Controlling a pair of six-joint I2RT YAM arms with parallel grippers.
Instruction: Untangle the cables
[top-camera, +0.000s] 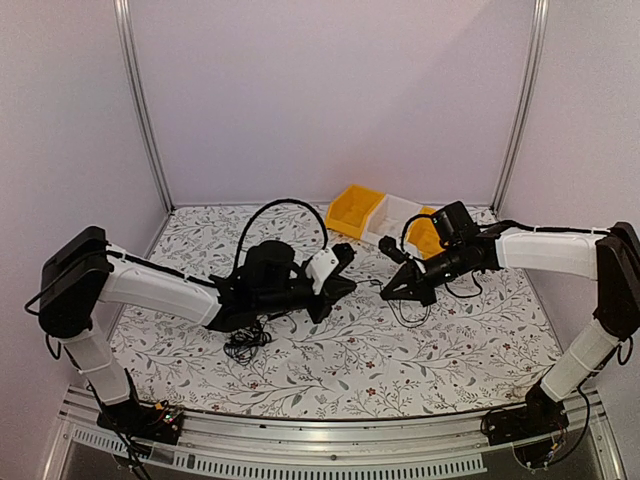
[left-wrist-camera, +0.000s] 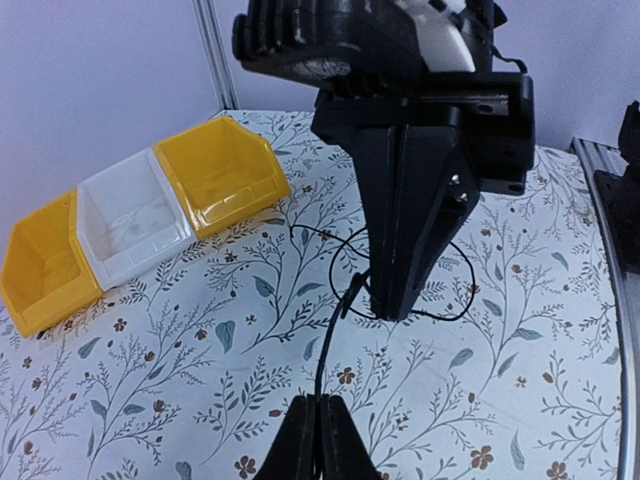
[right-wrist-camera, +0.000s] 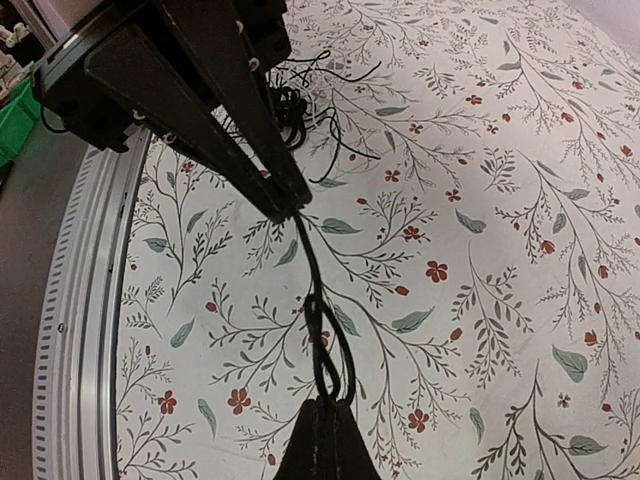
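Both ends of one thin strand (left-wrist-camera: 327, 350) are gripped, so we judge this the pulling-apart step. Our left gripper (left-wrist-camera: 320, 440) is clamped tight on its near end, and our right gripper (right-wrist-camera: 322, 440) is pinched shut on a loop of the same strand, the two tips near one another over the floral table (top-camera: 330, 375). More cables (top-camera: 245, 343) lie in a scribbly clump beneath the left arm (top-camera: 160, 290). Next we should draw the arms apart slowly, watching that the loop slips free rather than cinching into a knot

Left tool (left-wrist-camera: 320, 412) clamped, right tool (right-wrist-camera: 322, 418) clamped, tips facing, close together
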